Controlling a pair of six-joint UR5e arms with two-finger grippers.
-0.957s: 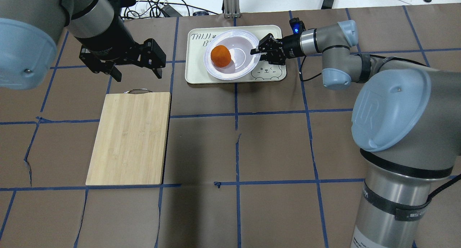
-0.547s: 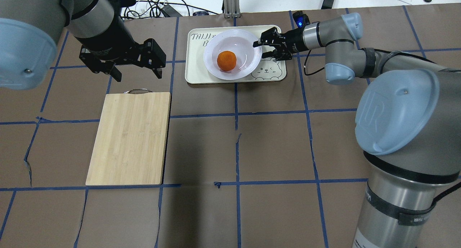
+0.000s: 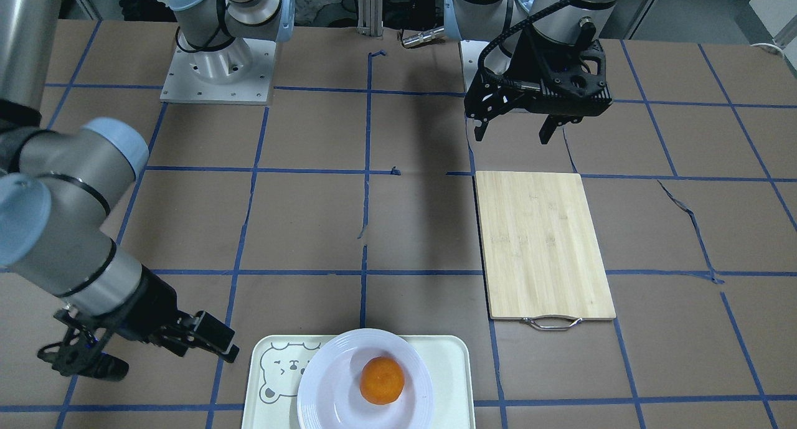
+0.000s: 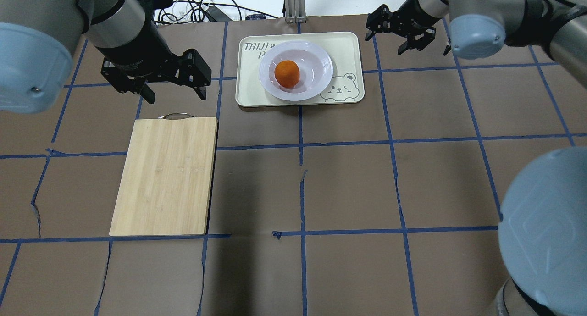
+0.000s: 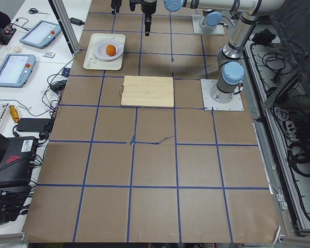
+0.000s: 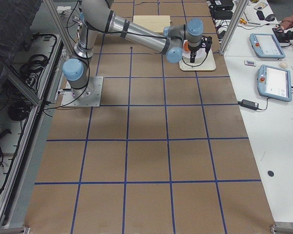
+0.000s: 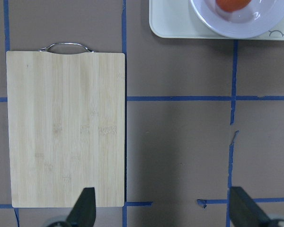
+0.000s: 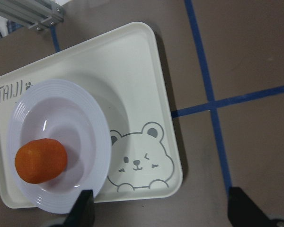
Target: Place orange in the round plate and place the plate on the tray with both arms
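The orange [image 4: 287,74] rests in the sunken centre of the white round plate [image 4: 316,63]. That plate sits flat on the cream tray [image 4: 348,45] with the bear drawing, at the table's far side. Off the tray's far right corner, my right gripper [image 4: 387,41] hangs open and holds nothing. Its wrist view looks down on the orange [image 8: 40,161], the plate [image 8: 92,118] and the tray [image 8: 137,80]. To the tray's left, my left gripper [image 4: 175,96] hovers open and empty high above the cutting board, with its fingers [image 7: 85,208] spread wide.
A bamboo cutting board [image 4: 167,174] with a metal handle lies on the table's left half. Brown paper with blue tape lines covers the table. Cables and an aluminium post [image 4: 293,4] stand beyond the far edge.
My right gripper has let go of the plate's rim and drawn back up and to the right. The plate has settled on the tray. The left arm has not moved.
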